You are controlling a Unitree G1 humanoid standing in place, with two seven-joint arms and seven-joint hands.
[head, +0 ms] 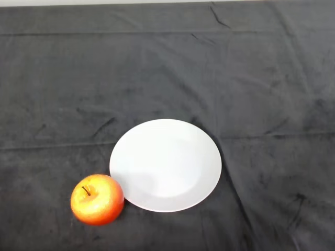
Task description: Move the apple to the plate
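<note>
One apple [97, 199] sits stem-up on the dark-clothed desk [261, 78], at the lower-left rim of the white plate [165, 165], seemingly just touching it.

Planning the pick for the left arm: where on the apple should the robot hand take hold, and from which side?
Probably around the round middle of the apple, coming from above or its left. It stands upright, stem up, and its right side sits against the rim of the plate, so the left and near sides are free.

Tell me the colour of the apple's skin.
Orange-red with yellow near the stem; the apple shows best in the head view.
</note>
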